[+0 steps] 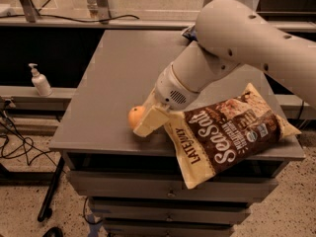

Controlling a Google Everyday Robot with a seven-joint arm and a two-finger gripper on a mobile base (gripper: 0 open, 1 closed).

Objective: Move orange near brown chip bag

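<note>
The gripper (pixel 148 121) sits low near the front edge of the table (pixel 98 83), the orange (pixel 134 116) in its grasp and the brown chip bag (pixel 232 137) just to its right.
</note>
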